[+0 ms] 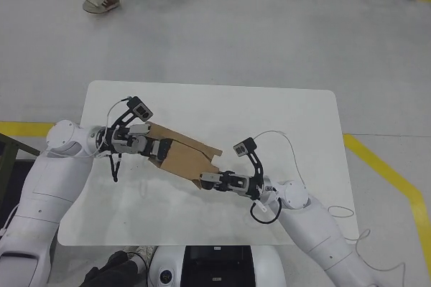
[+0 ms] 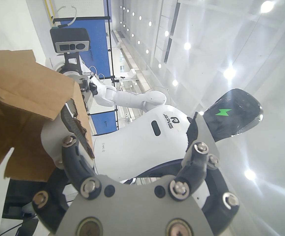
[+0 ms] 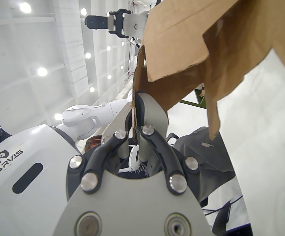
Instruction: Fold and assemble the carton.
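Observation:
A brown carton (image 1: 189, 154), partly unfolded with loose flaps, is held above the white table (image 1: 273, 115) between my two arms. My left gripper (image 1: 160, 149) is at the carton's left end. In the left wrist view this gripper (image 2: 132, 121) is open, and one finger (image 2: 58, 128) lies against a wall of the carton (image 2: 22, 94) while the other stands well apart. My right gripper (image 1: 205, 178) is at the carton's near right corner. In the right wrist view it (image 3: 134, 114) is shut on a thin edge of the carton (image 3: 182, 37).
A thin white cable (image 1: 291, 147) from the right arm hangs over the table's right part. Yellow floor tape (image 1: 388, 172) runs beside the table, and a dark green frame (image 1: 3, 140) stands off its left edge. A person's shoe (image 1: 100, 6) is on the floor beyond the far edge.

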Controlling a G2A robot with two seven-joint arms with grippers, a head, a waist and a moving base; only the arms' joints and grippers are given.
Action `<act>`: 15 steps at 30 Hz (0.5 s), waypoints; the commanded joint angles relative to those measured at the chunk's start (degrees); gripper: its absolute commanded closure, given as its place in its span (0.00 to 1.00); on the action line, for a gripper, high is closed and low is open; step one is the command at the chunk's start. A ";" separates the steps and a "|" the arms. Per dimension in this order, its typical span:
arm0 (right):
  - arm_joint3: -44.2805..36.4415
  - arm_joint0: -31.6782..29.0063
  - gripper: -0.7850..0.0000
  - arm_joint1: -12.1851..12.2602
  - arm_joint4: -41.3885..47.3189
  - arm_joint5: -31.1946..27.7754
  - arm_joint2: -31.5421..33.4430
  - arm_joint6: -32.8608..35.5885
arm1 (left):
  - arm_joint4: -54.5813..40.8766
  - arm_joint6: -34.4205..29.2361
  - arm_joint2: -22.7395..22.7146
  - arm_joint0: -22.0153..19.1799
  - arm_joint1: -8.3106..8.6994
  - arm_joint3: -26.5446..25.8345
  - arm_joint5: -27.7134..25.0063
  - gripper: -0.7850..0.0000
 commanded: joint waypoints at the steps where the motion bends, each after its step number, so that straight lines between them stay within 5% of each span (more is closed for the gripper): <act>1: -0.04 0.02 1.00 -0.01 -0.19 0.10 -0.01 -0.28 | -0.60 0.03 0.00 0.13 -0.03 -0.24 0.59 0.00; 15: 0.17 0.58 1.00 0.00 -1.11 0.64 0.63 -1.77 | 3.42 0.03 1.41 1.96 1.49 -5.71 -1.38 0.00</act>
